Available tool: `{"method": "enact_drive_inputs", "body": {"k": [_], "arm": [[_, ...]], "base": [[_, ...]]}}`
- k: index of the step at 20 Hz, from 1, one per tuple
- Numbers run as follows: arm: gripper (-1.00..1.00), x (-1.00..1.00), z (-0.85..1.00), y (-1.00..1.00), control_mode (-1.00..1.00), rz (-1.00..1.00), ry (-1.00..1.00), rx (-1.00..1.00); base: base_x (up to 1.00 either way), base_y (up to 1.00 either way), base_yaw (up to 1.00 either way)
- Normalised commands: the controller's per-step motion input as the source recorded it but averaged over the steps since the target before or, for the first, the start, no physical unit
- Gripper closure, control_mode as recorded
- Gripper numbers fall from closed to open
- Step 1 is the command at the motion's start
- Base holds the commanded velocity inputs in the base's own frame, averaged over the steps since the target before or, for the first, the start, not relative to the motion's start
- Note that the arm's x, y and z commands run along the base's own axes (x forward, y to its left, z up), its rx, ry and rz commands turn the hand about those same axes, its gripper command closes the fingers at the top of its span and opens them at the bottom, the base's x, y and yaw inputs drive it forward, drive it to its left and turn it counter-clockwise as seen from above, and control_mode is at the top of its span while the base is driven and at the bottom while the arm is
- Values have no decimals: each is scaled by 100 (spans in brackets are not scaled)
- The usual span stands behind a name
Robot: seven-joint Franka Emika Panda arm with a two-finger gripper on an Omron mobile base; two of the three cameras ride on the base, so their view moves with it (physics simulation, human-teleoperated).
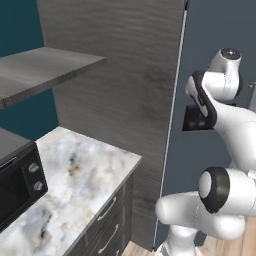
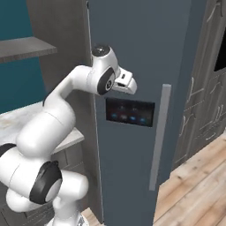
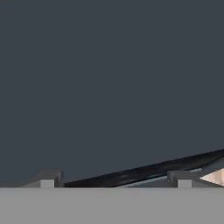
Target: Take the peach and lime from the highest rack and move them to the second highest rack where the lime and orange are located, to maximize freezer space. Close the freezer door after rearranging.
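A marble counter (image 1: 95, 172) is seen beside the partly open grey freezer door (image 2: 176, 57), against which the gripper (image 3: 116, 181) is pressed near the control panel (image 2: 129, 111); its finger tips (image 3: 48, 178) are held apart. No fruit is visible.

A marble counter (image 1: 85, 180) is stretching along the left, with a black microwave (image 1: 17, 185) sitting on it at the near end. Grey drawers (image 1: 107, 225) with bar handles are running beneath. A grey wooden shelf (image 1: 40, 67) is hanging above against the teal wall (image 1: 20, 25). Wood flooring (image 2: 194, 185) is showing at right.
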Motion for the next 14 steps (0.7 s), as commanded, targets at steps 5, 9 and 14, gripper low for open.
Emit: {"method": "enact_drive_inputs", "body": {"k": [5, 9, 14], "arm": [[-100, 70, -2, -10, -100, 27, -31, 11], [-100, 12, 1, -4, -100, 34, -32, 13], [-100, -6, -7, 46, -100, 29, -41, 1]], "base": [[0, 0, 0], [0, 0, 0], [0, 0, 0]]}}
